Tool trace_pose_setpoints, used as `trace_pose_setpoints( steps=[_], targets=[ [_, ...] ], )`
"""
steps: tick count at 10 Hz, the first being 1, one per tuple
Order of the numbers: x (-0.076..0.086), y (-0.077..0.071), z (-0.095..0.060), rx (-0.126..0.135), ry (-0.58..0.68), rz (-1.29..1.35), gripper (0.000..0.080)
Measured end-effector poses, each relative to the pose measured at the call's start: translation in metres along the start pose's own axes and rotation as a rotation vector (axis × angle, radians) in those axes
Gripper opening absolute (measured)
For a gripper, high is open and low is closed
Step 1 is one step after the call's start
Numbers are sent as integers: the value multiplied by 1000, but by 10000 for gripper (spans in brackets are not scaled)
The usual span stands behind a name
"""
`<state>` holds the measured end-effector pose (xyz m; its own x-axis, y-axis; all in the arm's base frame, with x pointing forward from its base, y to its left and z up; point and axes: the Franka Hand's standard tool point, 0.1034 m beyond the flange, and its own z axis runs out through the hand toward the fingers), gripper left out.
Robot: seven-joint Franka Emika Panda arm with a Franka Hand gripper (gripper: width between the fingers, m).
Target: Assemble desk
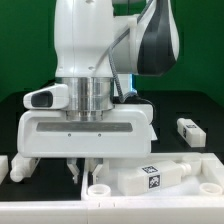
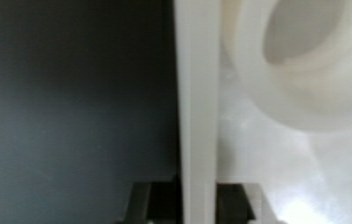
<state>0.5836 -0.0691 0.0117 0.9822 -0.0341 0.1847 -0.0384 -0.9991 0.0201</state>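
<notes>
The tabletop panel (image 2: 315, 160) is shown as smooth white plastic with a soft sheen; its rim (image 2: 191, 100) and round socket (image 2: 306, 50) are moulded alike. The leg (image 1: 178, 168) at five o'clock in the exterior view is of matt white plastic, with a printed black-and-white tag (image 1: 151, 180) borne on it. The bench (image 2: 66, 100) is surfaced in dark matt material. The arm (image 1: 80, 35) is clad in glossy white shells, a dull metal collar (image 1: 88, 95) being set below. The finger pads (image 2: 155, 207) of the pincer (image 2: 194, 207) are seen as black and matt.

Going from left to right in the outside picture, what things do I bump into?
White part at the edge → white leg → gripper pinching the tabletop → tagged leg → another leg.
</notes>
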Motion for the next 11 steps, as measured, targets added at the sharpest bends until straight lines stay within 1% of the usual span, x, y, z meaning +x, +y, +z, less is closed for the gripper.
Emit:
trace_pose_setpoints(
  steps=[1,2,3,4,5,6,7,8,10,11],
  targets=[
    [0,0,0,1,0,9,136],
    [0,0,-2,3,-4,20,136],
    [3,2,-14,14,-20,27,317],
    [7,2,-25,27,-28,68,317],
    [12,-1,-35,44,-43,170,500],
    [19,-5,-44,57,-54,234,601],
    [25,-13,-48,69,-68,378,601],
    [30,-25,-47,75,-75,520,640],
    [36,-63,-40,73,-115,765,647],
    [38,-69,-38,78,-129,839,649]
  ],
)
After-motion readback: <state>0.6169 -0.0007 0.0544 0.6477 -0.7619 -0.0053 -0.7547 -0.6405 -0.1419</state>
